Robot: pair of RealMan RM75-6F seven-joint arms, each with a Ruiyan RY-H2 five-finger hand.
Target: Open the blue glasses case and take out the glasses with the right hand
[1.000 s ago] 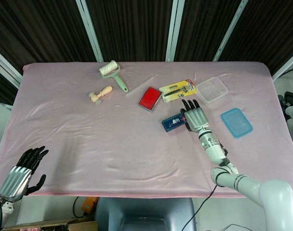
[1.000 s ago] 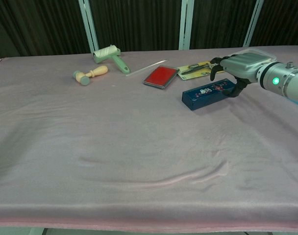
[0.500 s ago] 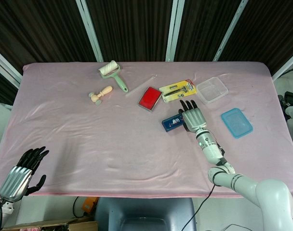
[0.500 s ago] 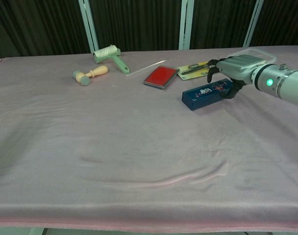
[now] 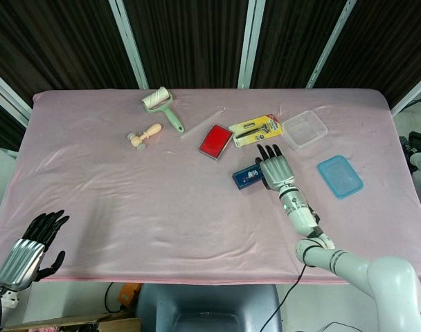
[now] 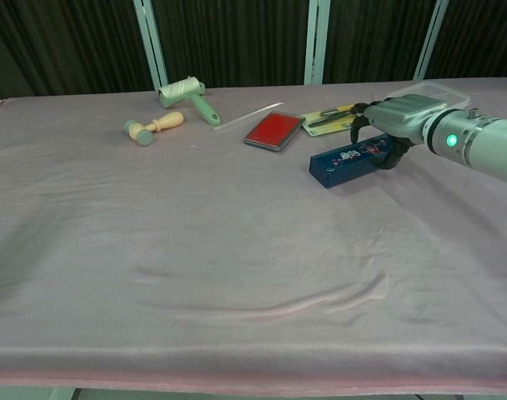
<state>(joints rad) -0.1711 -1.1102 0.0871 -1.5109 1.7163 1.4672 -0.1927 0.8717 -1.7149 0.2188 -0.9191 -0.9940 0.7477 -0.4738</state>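
Observation:
The blue glasses case [image 5: 246, 178] lies closed on the pink cloth right of centre, also in the chest view as the blue glasses case [image 6: 350, 158]. My right hand [image 5: 274, 167] is palm down over the case's right end, fingers spread and pointing away from me. In the chest view my right hand [image 6: 397, 117] arches over that end, dark fingers dropping behind the case and the thumb beside its near corner. The glasses are hidden inside. My left hand [image 5: 27, 252] hangs off the table's near left corner, fingers apart, holding nothing.
Just behind the case lie a red flat case [image 5: 215, 141] and a yellow blister pack [image 5: 255, 130]. A clear plastic box [image 5: 305, 128] and a blue lid [image 5: 340, 176] are to the right. A lint roller [image 5: 163, 105] and a wooden-handled tool [image 5: 145, 135] lie far left.
My right hand has crept a little further over the case's right end, towards the table's left side. The case stays closed and in place. The left hand is almost still.

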